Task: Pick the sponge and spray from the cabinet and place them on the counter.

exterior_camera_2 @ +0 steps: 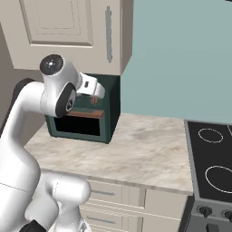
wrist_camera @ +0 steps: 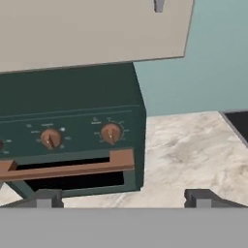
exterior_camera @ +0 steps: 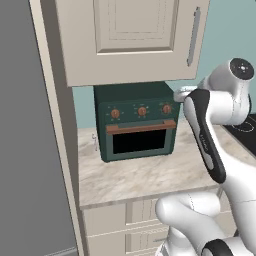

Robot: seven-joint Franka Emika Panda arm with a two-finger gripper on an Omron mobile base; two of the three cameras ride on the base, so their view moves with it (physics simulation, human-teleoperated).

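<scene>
The cabinet [exterior_camera: 127,37] is beige with a raised-panel door and a grey bar handle [exterior_camera: 193,36]; the oven [exterior_camera: 136,120], just ahead of the end effector [wrist_camera: 123,197], is dark green with copper-orange knobs [wrist_camera: 111,132] and a copper-orange door handle; the tabletop [exterior_camera_2: 136,147] beneath is beige-and-cream marbled; the wall [exterior_camera_2: 181,54] beyond is pale teal; the cooktop [exterior_camera_2: 212,158] off to one side is black with white rings; the end effector's fingertips [wrist_camera: 44,197] are dark grey.
</scene>
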